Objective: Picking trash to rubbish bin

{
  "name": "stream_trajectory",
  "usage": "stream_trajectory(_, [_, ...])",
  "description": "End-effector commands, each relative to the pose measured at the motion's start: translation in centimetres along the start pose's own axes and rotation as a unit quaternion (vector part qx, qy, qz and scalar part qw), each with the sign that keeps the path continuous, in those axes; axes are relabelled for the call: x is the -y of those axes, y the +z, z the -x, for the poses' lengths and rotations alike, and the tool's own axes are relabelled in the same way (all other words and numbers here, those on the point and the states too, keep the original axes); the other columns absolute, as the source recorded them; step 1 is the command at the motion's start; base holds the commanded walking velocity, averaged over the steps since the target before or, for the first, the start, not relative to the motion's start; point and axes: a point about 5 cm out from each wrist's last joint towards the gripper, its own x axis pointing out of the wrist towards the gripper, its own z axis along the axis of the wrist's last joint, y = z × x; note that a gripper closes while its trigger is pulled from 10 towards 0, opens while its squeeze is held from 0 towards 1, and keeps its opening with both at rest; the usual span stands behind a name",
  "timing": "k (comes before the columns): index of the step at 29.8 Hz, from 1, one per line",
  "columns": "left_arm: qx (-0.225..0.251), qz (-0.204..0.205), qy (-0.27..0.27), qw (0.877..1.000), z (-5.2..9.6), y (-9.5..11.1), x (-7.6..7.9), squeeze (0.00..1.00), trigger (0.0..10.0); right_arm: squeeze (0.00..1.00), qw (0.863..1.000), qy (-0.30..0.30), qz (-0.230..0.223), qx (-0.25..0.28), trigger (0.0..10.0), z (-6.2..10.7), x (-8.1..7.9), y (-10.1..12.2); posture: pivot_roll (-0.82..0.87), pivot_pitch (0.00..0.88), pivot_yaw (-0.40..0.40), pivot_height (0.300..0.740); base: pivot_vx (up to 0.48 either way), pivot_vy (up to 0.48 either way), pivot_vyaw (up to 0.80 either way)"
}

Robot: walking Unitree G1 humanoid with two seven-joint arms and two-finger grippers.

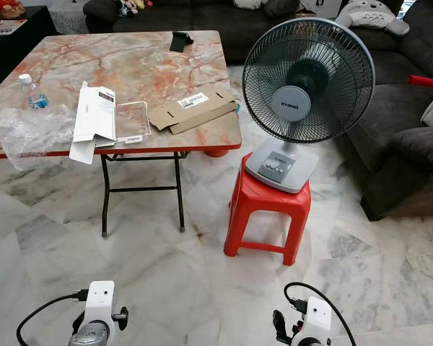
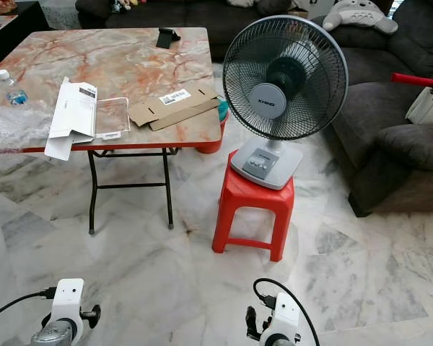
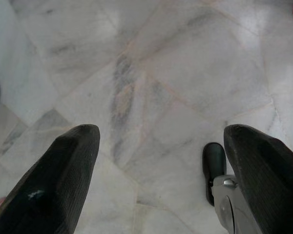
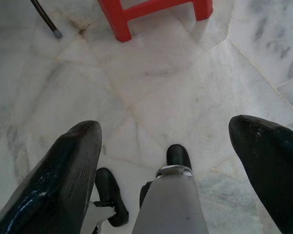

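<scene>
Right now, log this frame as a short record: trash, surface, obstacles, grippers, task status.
trash: flattened cardboard, white box, clear tray, plastic wrap; a bottle stands beside them
surface: all on the marble-top table, toward its near edge
obstacles: fan on a red stool, right of the table
left gripper: open, held low over the floor
right gripper: open, held low over the floor
status: nothing picked up
</scene>
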Motion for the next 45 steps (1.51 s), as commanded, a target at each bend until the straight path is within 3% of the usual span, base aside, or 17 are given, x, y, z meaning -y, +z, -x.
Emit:
stream_trajectory(1, [-0.012,0.0,0.014,1.0,0.1,-0.6,-0.9,0.0,10.0,0.0,1.0,0.0,-0.007,-0.006,10.0,0.0,-0.2,-0.2,0.1,0.11,-0.001,0.74,0.0,0.0,0.0])
stream_trajectory(9, [-0.006,0.012,0.035,0.999,0.1,-0.2,-2.5,0.0,10.0,0.0,1.0,0.009,-0.012,-0.005,10.0,-0.2,-1.3,0.0,0.12,0.092,0.009,0.74,0.0,0.0,0.0])
stream_trajectory(18, [-0.001,0.042,0.052,0.998,0.1,0.0,-3.0,0.0,10.0,0.0,1.0,0.004,-0.005,0.004,10.0,-0.4,-0.6,1.0,0.11,0.081,-0.004,0.74,0.0,0.0,0.0])
stream_trajectory(24, [0.002,0.053,0.067,0.996,0.2,-0.1,-3.8,0.0,10.0,0.0,1.0,0.001,0.001,0.001,10.0,-0.3,-0.2,0.9,0.11,0.088,-0.017,0.74,0.0,0.0,0.0])
stream_trajectory(31, [0.004,0.088,0.105,0.991,0.6,-0.8,-5.5,0.0,10.0,0.0,0.999,0.013,0.024,-0.016,10.0,-0.2,-0.1,0.2,0.18,0.126,-0.085,0.74,0.0,0.0,0.0])
stream_trajectory(39, [0.002,0.109,0.13,0.985,1.3,-2.2,-6.5,0.0,10.0,0.0,0.998,0.033,0.047,-0.009,10.0,-0.7,-1.1,1.6,0.22,0.126,-0.118,0.74,0.0,0.0,0.0])
stream_trajectory(45, [0.004,0.116,0.136,0.984,1.3,-2.2,-6.9,0.0,10.0,0.0,0.998,0.038,0.047,-0.005,10.0,-0.9,-1.7,2.2,0.23,0.104,-0.112,0.74,0.0,0.0,0.0])
